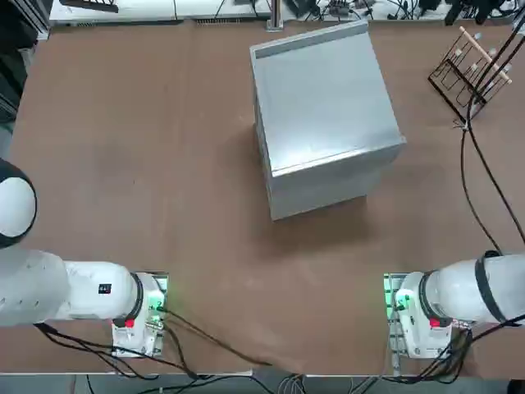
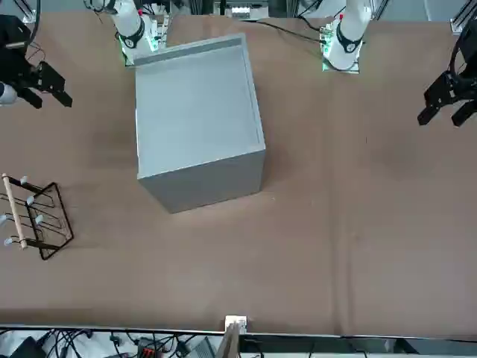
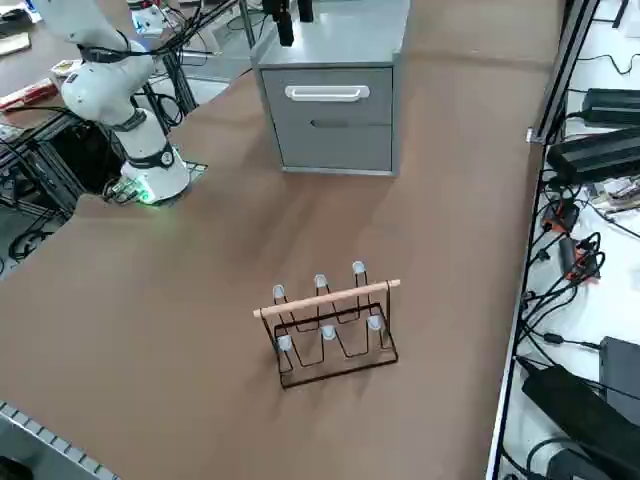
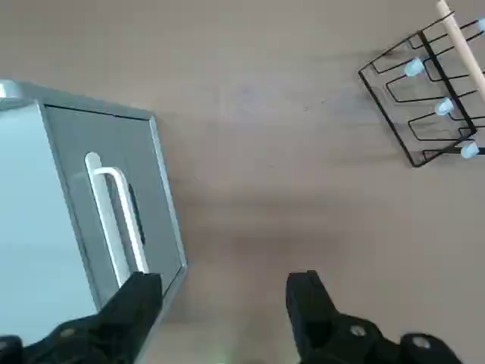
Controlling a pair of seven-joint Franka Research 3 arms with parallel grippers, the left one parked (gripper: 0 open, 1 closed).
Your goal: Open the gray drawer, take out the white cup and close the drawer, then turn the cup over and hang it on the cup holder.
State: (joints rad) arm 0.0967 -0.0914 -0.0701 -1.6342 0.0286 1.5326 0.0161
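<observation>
The right gripper (image 4: 223, 279) hangs empty, its fingers spread wide, to the robot's right of the closed gray metal-fronted drawer (image 3: 345, 110) — its white bar handle (image 4: 130, 216) runs crosswise to the finger-to-finger line. The white cup is out of sight.

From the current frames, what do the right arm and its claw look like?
The right arm is white and rounded, with black bands at its joints, black cables strapped along it and, at its base, a red dot and a green glow. The right claw has two black, blocky fingers with pale round screw heads on them.
</observation>
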